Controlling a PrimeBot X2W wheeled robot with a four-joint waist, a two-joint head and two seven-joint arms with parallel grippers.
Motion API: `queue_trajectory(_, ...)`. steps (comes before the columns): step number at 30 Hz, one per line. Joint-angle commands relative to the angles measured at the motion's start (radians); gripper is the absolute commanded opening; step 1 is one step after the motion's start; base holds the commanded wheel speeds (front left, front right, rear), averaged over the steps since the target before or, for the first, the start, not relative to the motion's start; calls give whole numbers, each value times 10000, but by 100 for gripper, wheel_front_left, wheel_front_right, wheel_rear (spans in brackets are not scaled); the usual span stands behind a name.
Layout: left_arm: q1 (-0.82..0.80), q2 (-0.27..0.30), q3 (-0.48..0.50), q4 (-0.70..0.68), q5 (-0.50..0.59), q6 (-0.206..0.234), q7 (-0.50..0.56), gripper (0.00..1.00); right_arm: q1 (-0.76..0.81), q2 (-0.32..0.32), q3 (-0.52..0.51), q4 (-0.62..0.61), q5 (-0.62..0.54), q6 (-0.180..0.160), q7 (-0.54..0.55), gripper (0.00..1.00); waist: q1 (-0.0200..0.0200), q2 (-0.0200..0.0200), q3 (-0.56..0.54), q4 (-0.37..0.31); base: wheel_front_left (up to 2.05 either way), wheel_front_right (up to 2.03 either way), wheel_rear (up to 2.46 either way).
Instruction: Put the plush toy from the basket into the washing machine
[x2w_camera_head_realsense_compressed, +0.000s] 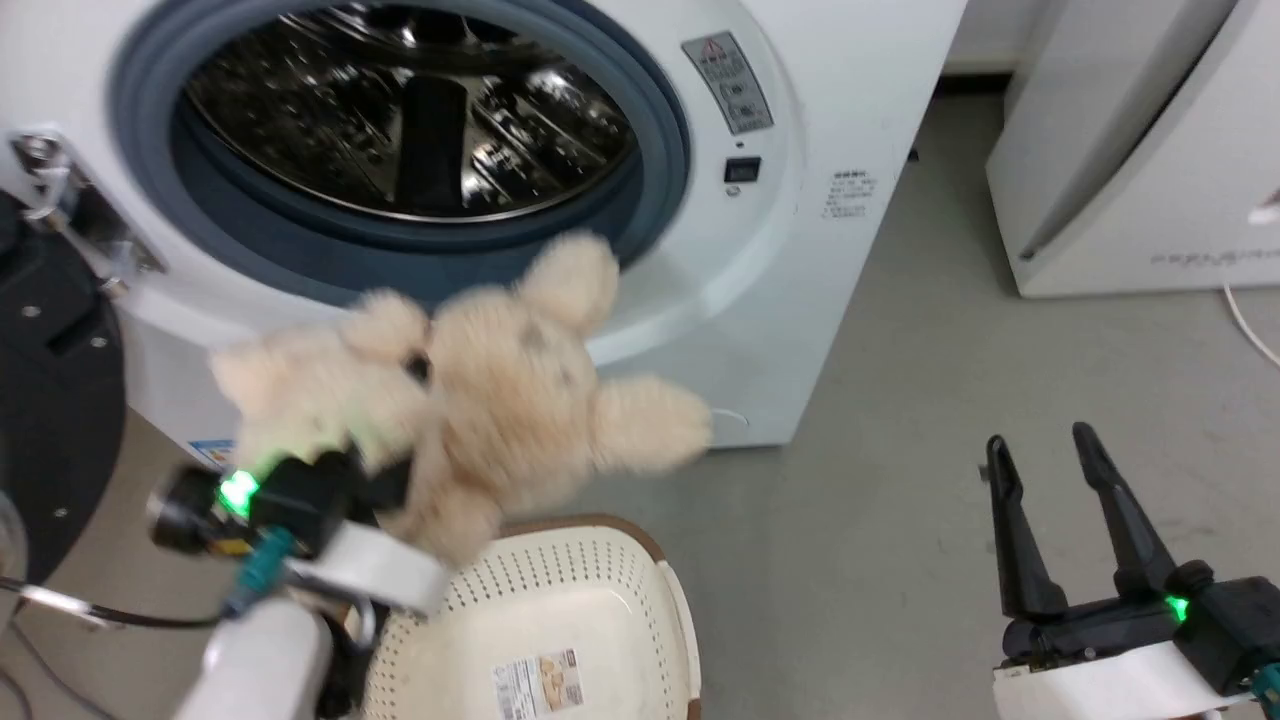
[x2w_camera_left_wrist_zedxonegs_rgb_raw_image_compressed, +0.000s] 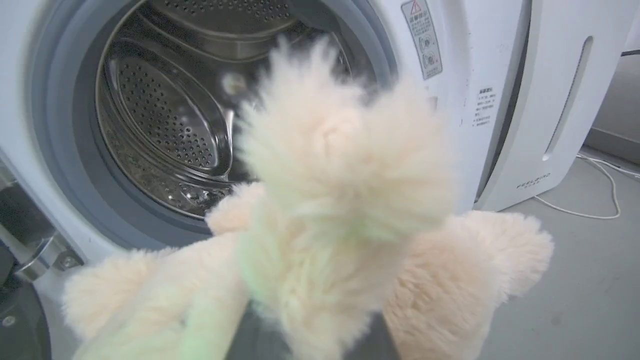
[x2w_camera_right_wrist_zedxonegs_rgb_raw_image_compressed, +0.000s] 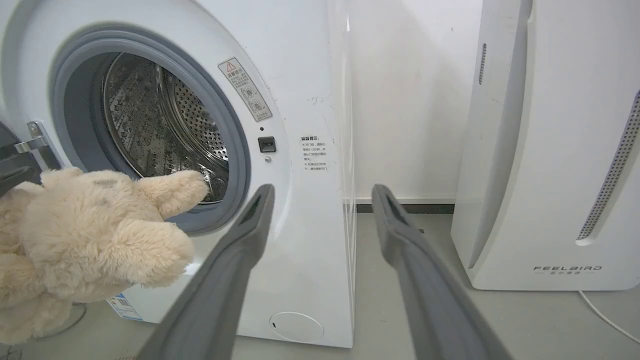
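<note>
Bright, even light; the plush toy (x2w_camera_head_realsense_compressed: 480, 400) is motion-blurred.

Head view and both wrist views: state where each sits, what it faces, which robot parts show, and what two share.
Head view: on the head, looking down at washing machine, basket, plush toy; left gripper clamps the toy, right gripper open.
Left wrist view: left wrist, facing the drum past the toy; dark fingers at bottom.
Right wrist view: right wrist, facing machine and FEELBIRD appliance; fingers spread.
Shared: both wrist views show the FEELBIRD appliance.
</note>
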Motion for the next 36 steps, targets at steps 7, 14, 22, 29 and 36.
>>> queue_trajectory(7,-1887,394,816,-654,-252,-73,54,0,-416,-2,16,-493,-2,-9,-44,100,2,0,1509,-556,0,0,0)
queue_trajectory(14,-4691,1060,1194,-338,-251,-413,771,0,-977,-2,-56,-871,195,-9,-44,100,2,0,3199,-1044,0,0,0)
queue_trajectory(22,-7777,1917,1161,1097,92,-891,1455,0,-1468,-2,-159,-1180,548,-9,-44,100,2,0,4678,-1566,0,0,0)
queue_trajectory(29,-10290,2453,709,3150,598,-1173,1749,0,-1744,-2,-38,-1294,810,-9,-44,100,2,0,5636,-1926,0,0,0)
queue_trajectory(36,-11861,2608,-294,5319,857,-1406,2342,0,-1946,-2,74,-1426,961,-9,-44,100,2,0,6211,-2100,0,0,0)
